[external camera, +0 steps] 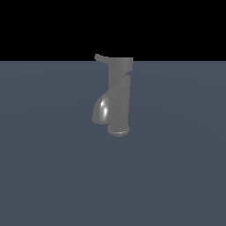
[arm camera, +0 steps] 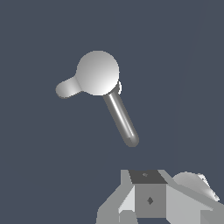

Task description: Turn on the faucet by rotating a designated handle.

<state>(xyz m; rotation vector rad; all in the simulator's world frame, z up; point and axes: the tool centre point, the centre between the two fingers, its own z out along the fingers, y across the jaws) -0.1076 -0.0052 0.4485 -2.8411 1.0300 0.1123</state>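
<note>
On floor: faucet [external camera: 119, 99] upright | handle [external camera: 100, 58] untouched | gripper [arm camera: 151, 210] state unclear

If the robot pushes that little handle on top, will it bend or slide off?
The handle looks like stiff grey metal, so it probably won't bend. It's thin, smooth and glossy with an upturned tip, so a fingertip might slip. The faucet stands on a flared base, so it likely stays put.
</note>
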